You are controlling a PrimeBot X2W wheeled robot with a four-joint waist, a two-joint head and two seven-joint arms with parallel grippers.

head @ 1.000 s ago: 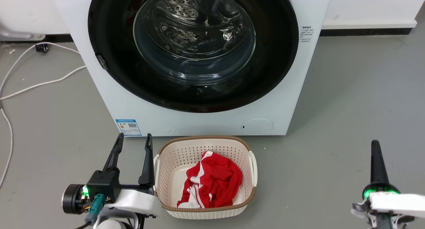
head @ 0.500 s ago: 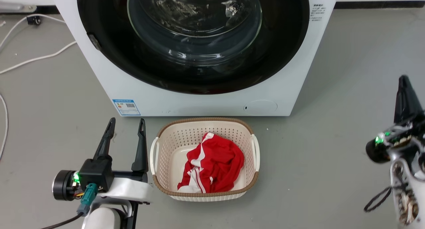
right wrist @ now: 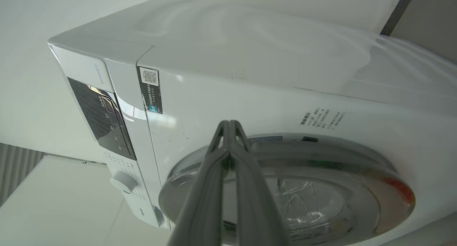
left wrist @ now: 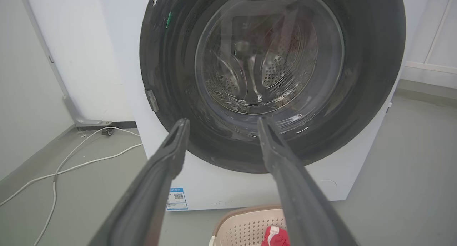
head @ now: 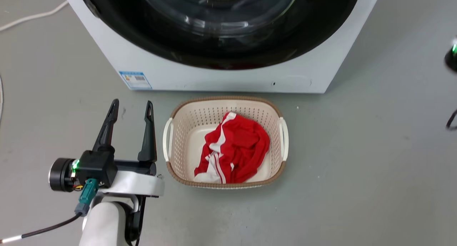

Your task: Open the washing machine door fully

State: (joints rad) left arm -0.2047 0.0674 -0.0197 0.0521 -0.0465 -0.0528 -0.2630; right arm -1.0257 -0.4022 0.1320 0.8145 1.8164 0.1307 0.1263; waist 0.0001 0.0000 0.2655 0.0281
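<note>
washing machine door (head: 221, 42) on the front of the washing machine (head: 228, 78), basket (head: 223, 98) on the floor (head: 357, 149) just before it, cloth (head: 235, 149) inside, left hand (head: 132, 103) just left of the basket

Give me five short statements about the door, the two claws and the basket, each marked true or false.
1. The washing machine door is closed. True.
2. The left claw is shut. False: its fingers stand apart.
3. The basket holds a red garment. True.
4. The right claw is open. False: its fingers are pressed together.
5. The basket stands on top of the washing machine. False: it stands on the floor in front of it.
</note>
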